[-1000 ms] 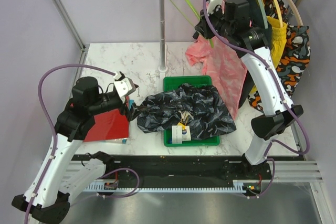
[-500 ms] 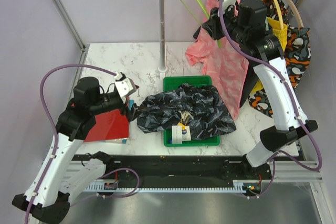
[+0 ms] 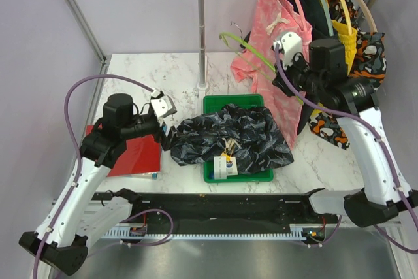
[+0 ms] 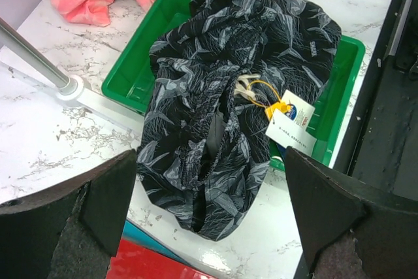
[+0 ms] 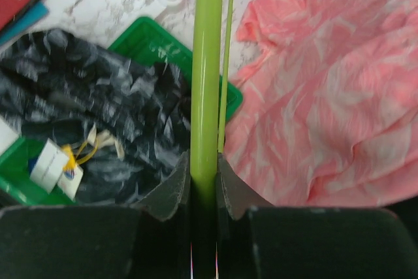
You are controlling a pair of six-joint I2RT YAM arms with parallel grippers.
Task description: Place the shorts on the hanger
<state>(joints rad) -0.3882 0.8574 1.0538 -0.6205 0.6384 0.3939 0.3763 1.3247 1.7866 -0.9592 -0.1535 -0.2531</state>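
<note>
The marble table (image 3: 144, 70) carries everything below both arms. A pink garment (image 5: 313, 96) hangs just to the right of the right gripper (image 5: 204, 168) and could snag a hanger arm if the arm swings that way. The shorts (image 4: 215, 96) lie crumpled straight ahead of the left gripper (image 4: 209, 155), framed between its wide-spread, empty fingers and spilling over the near rim of the green tray (image 4: 124, 76). A shallow bite there would likely lift a single fold, leaving the waistband bunched, or drag the light tray along. The right gripper is pinched tight on the thin lime hanger (image 5: 207, 63), which runs straight out past its fingertips; so slim a bar could twist in the pinch under fabric weight. The paper tags (image 4: 290, 129) sit right of the left gripper's centre, easy to grab by mistake
</note>
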